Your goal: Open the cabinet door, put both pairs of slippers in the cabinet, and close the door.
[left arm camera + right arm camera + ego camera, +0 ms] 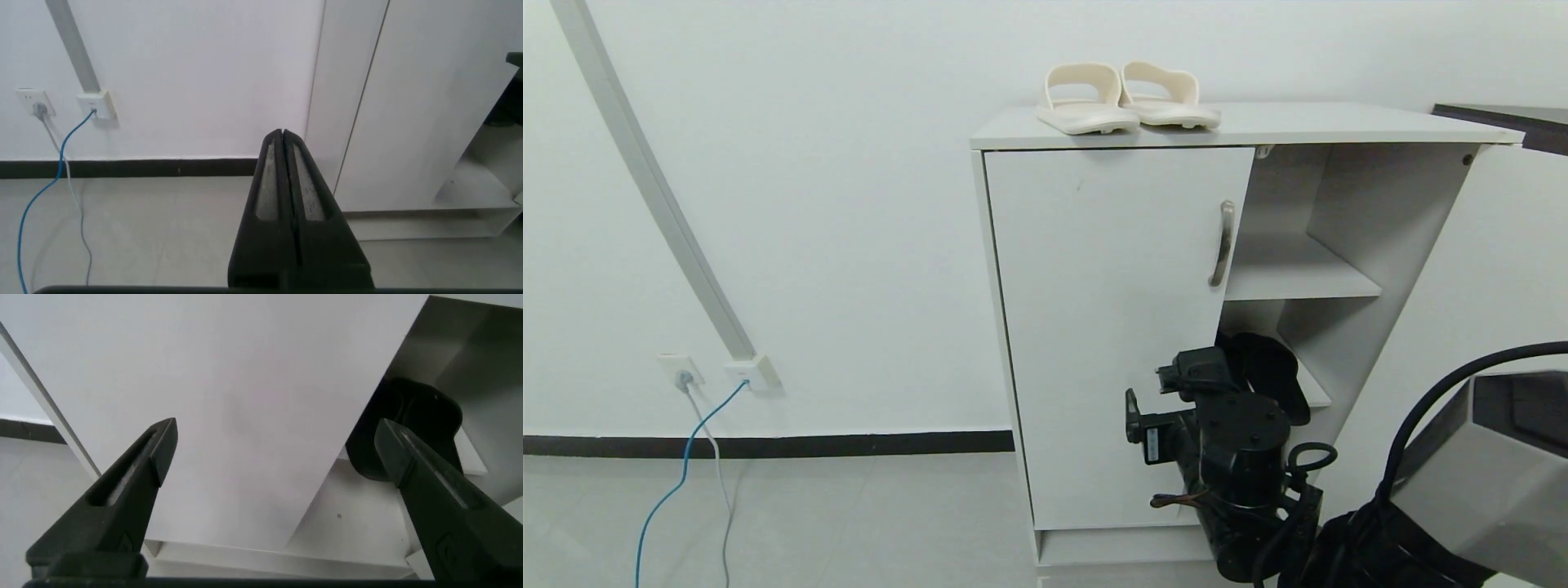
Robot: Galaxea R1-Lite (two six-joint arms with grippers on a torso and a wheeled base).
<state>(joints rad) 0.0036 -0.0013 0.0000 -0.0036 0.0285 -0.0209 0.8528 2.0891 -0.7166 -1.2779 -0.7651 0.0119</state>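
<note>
Cream slippers (pixel 1129 102) sit at the cabinet (pixel 1111 327) top's front edge, black pair (pixel 1270 371) on its lower shelf (pixel 1316 394); right tool (pixel 276 429) apart, left tool (pixel 283 139) together.

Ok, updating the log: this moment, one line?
door open; black slippers shelved; cream slippers atop cabinet; right gripper open; left gripper shut

black slippers (pixel 1270 369) half hidden behind closed door (pixel 1111 327) and right arm (pixel 1241 441), count unclear | open door (pixel 1494 269) runs off head view's right edge | cabinet (pixel 1298 122) foot in view below
</note>
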